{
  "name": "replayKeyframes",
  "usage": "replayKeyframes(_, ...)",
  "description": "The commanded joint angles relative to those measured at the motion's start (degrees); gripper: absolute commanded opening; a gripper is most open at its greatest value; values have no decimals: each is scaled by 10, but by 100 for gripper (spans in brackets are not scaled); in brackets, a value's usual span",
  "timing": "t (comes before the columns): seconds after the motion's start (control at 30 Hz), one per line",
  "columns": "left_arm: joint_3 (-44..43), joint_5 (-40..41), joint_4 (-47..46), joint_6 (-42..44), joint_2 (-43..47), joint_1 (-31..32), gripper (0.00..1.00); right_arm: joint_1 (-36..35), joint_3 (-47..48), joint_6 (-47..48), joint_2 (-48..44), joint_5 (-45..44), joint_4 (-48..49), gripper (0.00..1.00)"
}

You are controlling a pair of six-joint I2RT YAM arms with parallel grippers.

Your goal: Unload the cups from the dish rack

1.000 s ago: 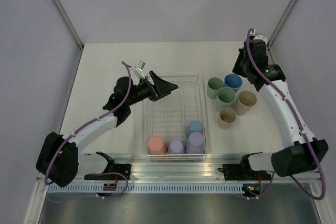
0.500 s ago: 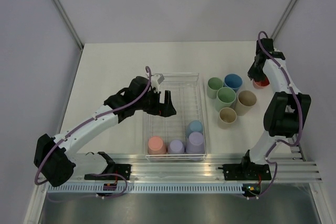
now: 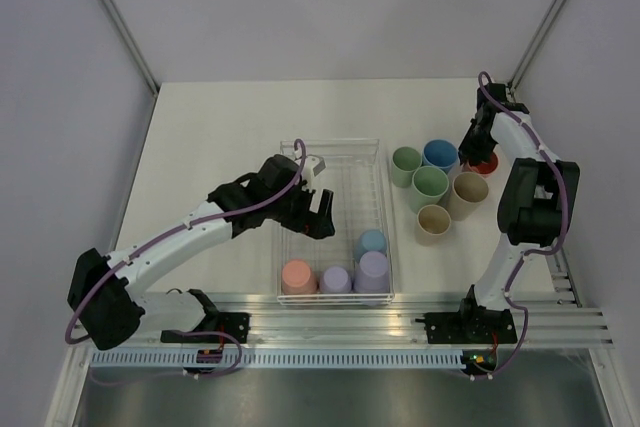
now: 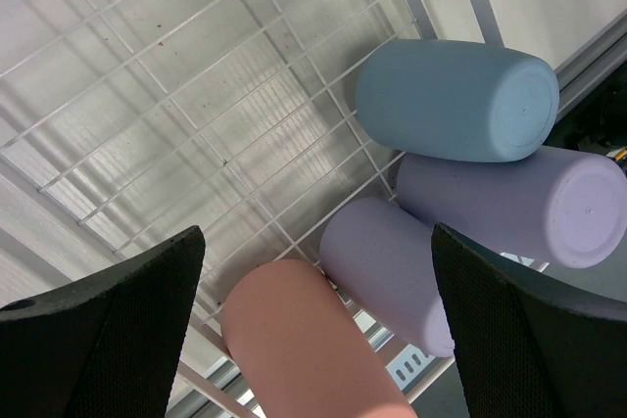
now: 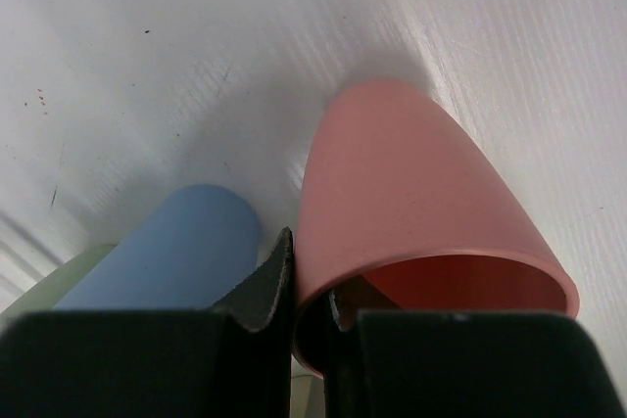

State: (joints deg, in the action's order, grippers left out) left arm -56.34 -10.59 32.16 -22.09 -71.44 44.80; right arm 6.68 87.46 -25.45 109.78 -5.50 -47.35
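Top external view: the left arm [image 3: 170, 242] runs from its base at the 7 o'clock corner of the table [image 3: 220, 127] toward 2 o'clock. Its wrist hangs over the 9 o'clock side of the dish rack [image 3: 340, 143]. The left jaws tilt down toward 5 o'clock and stand wide open, holding nothing. In the left wrist view both black fingers [image 4: 98, 340] frame the rack's wire floor.

Four cups sit upside down at the rack's 6 o'clock end: a pink cup [image 3: 297, 275], a small lavender cup [image 3: 335, 280], a larger lavender cup [image 3: 372, 270] and a pale blue cup [image 3: 371, 243] just behind it.

The right arm [image 3: 535, 207] rises nearly upright from its base at 5 o'clock, folds at the elbow and reaches to the table's 2 o'clock, wrist bent downward. The right jaws are pinched on the rim of a salmon cup [image 3: 487, 162], one finger [image 5: 260, 286] outside the wall and the other inside. That cup is mouth up, just at 3 o'clock of a blue cup [image 3: 441, 155]; I cannot tell whether its base touches the table.

At the rack's 3 o'clock, the blue cup stands mouth up with a green cup [image 3: 407, 162], a second green cup [image 3: 430, 185], a tall beige cup [image 3: 467, 192] and a short beige cup [image 3: 433, 222].
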Motion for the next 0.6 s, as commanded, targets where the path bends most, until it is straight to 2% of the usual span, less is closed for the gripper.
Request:
replayKeyframes(0.0,-33,-5,2,24,-13,9,98,4,3,3,0,10,8,6)
replayKeyframes(0.03,-41,-7,1,24,-18,13,98,4,3,3,-2,11,6,12)
replayKeyframes(0.1,-52,-9,-4,24,-32,18,98,4,3,2,-7,9,6,18)
replayKeyframes(0.23,-96,-16,-17,27,-63,31,98,4,3,-1,-31,1,3,38)
replayKeyframes(0.3,-120,-16,-20,28,-90,35,98,4,4,-2,-43,0,1,45)
replayKeyframes(0.33,-128,-13,-26,30,-99,36,98,4,6,-3,-47,-2,-2,51)
replayKeyframes(0.57,-194,-2,-47,45,-180,38,98,4,4,-16,-126,22,-5,67)
